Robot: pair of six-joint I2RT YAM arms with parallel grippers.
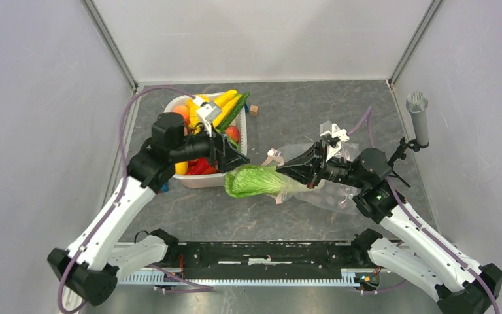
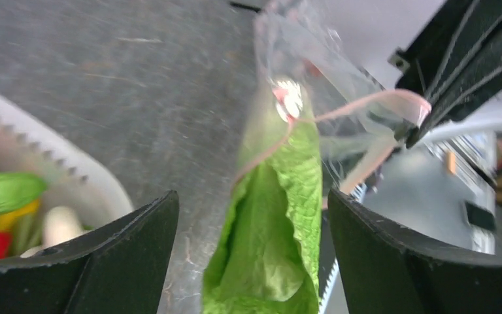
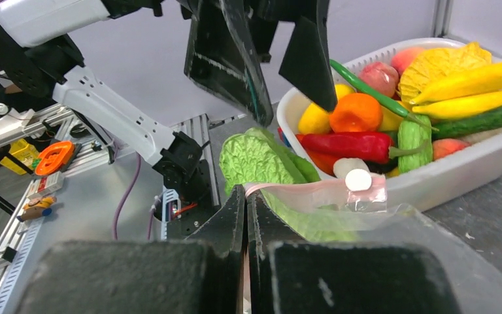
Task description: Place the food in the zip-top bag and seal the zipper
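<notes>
The long green napa cabbage slants up, its stem end inside the mouth of the clear zip-top bag and its leafy end sticking out. My left gripper hovers open over the leafy end. In the left wrist view the cabbage lies between the spread fingers with a gap on each side. The pink zipper loops over the cabbage. My right gripper is shut on the zipper edge, holding the mouth up. More food, bananas and peppers, fills the tub.
A white tub stands left of the bag, close under my left arm. A small wooden block lies to the right of it. A grey cylinder on a stalk stands at the right. Enclosure walls close off the left, the back and the right.
</notes>
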